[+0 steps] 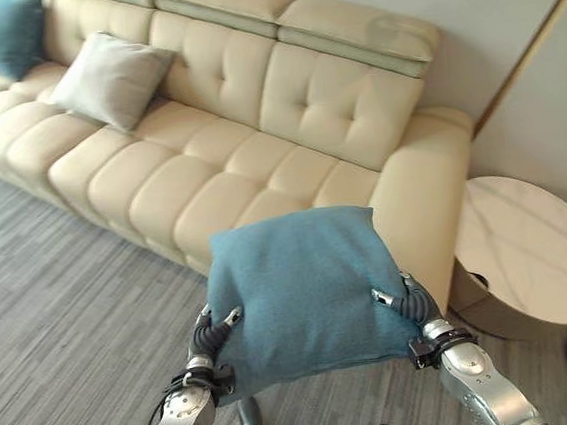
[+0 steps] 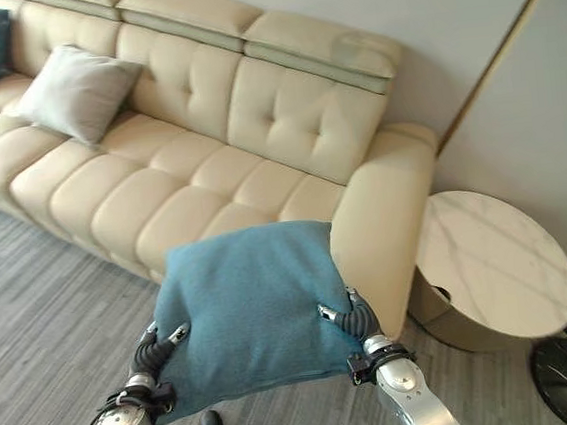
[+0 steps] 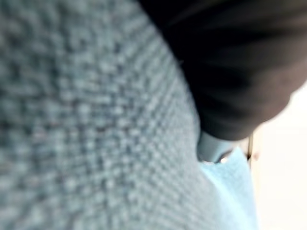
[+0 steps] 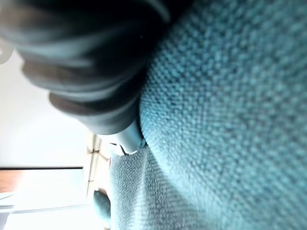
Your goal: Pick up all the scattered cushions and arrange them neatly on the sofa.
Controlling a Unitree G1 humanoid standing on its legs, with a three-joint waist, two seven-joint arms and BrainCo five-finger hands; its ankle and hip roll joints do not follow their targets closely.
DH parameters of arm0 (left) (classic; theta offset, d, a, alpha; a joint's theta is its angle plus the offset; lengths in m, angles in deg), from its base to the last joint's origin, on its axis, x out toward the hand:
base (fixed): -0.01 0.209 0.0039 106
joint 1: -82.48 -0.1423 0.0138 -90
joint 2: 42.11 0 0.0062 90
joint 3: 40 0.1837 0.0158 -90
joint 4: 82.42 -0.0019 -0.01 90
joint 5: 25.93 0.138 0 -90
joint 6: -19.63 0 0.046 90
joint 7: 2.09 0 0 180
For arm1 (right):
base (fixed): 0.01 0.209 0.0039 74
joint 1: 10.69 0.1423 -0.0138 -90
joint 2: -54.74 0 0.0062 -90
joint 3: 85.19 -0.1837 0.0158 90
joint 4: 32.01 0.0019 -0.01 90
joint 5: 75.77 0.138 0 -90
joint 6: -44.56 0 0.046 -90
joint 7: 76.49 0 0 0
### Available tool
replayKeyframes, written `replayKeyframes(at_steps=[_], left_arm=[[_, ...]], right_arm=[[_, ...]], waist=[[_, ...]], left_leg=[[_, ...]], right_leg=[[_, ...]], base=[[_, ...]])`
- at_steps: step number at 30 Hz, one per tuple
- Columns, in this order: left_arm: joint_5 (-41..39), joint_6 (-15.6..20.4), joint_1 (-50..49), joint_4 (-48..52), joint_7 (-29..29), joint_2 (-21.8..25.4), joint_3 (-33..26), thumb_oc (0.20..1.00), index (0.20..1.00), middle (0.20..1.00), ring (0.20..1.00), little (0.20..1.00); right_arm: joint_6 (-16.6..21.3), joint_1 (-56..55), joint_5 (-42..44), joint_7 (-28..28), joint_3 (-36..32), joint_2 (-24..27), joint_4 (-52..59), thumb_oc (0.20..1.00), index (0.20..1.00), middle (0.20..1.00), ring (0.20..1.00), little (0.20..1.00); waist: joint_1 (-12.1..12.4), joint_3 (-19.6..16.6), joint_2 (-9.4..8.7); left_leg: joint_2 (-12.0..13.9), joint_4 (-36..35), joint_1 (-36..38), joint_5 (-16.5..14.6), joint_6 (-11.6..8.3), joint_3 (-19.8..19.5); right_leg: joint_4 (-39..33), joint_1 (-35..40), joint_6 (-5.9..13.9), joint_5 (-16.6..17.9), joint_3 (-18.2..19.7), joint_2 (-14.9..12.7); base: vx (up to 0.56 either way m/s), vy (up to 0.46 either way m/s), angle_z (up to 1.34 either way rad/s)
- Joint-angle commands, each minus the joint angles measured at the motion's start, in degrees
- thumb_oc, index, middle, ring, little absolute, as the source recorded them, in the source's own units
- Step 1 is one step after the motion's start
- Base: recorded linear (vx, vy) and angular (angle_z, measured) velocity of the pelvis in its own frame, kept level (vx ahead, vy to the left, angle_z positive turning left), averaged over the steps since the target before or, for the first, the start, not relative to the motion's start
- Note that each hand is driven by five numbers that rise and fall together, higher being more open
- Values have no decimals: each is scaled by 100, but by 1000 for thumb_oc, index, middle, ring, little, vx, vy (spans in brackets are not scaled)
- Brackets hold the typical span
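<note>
Left eye view shows a teal cushion [image 1: 307, 296] held up in front of the cream sofa [image 1: 257, 145], above the grey carpet [image 1: 62, 314] and level with the sofa's front edge near its right armrest. The left hand [image 1: 213, 332] grips the cushion's lower left side and the right hand [image 1: 401, 302] grips its lower right side; on each, a thumb presses on the top face while the remaining fingers are hidden beneath the fabric, so both hands pinch the cushion between them. In both wrist views the teal weave lies right against the dark ribbed cover, with a silver finger tucked into the cloth.

A grey cushion [image 1: 110, 78] leans against the backrest on the sofa's left part, and a second teal cushion [image 1: 3, 34] stands at the far left end of the seat, right next to the grey one. A round marble side table [image 1: 533, 249] stands just beside the right armrest, against the wall.
</note>
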Motion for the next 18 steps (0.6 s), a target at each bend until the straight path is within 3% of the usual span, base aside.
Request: replayKeyframes(at_steps=[1, 5, 7, 9, 14, 15, 16, 18], left_arm=[[275, 486, 425, 824, 155, 45, 166, 200, 200, 200, 200, 200], [257, 488, 497, 746, 214, 0, 189, 200, 200, 200, 200, 200], [309, 533, 625, 657, 216, -46, 207, 200, 200, 200, 200, 200], [384, 534, 609, 670, 220, -100, 194, 200, 200, 200, 200, 200], [322, 577, 437, 750, 264, -154, 185, 200, 200, 200, 200, 200], [322, 577, 438, 751, 264, -152, 184, 200, 200, 200, 200, 200], [300, 569, 405, 800, 256, -152, 161, 200, 200, 200, 200, 200], [269, 585, 361, 803, 245, -157, 127, 200, 200, 200, 200, 200]], right_arm=[[584, 595, 172, 221, 253, -466, 459, 200, 200, 200, 200, 200], [612, 643, 300, 234, 211, -427, 423, 200, 200, 200, 200, 200], [637, 584, 336, 275, 155, -387, 447, 200, 200, 200, 200, 200], [674, 522, 399, 299, 149, -402, 453, 200, 200, 200, 200, 200], [692, 453, 470, 343, 121, -317, 502, 200, 200, 200, 200, 200], [691, 454, 471, 343, 119, -320, 503, 200, 200, 200, 200, 200], [697, 457, 515, 355, 103, -232, 532, 200, 200, 200, 200, 200], [679, 459, 531, 375, 102, -172, 543, 200, 200, 200, 200, 200]], waist=[[-116, 194, 46], [-181, 249, -25], [-229, 273, -111], [-260, 115, -203], [-351, -57, -132], [-360, -67, -147], [-347, -48, -122], [-300, -42, -117]], left_leg=[[-75, -1158, 1068, -475, -84, -355], [-256, -1160, 1182, -561, -119, -547], [-329, -1089, 1340, -750, -203, -666], [-377, -993, 1459, -944, -245, -668], [-146, -336, 1551, -1316, -449, -467], [-163, -330, 1526, -1299, -443, -475], [-58, 295, 1366, -1176, -560, -448], [-7, 826, 1154, -929, -659, -510]], right_leg=[[-808, -550, -264, -700, 986, 1602], [-1620, -819, -278, -455, 857, 1930], [-2152, -780, -217, -253, 506, 1982], [-2378, -555, -300, -153, 564, 2052], [-2459, -212, -429, -279, 620, 2134], [-2467, -228, -429, -263, 615, 2116], [-2520, -47, -520, -332, 683, 2161], [-2560, 103, -616, -417, 768, 2198]], base=[[163, 30, 38], [148, -15, 45], [291, -89, 74], [348, -160, 107], [216, -96, -6], [180, -101, -4], [144, -86, -11], [154, -72, -5]])
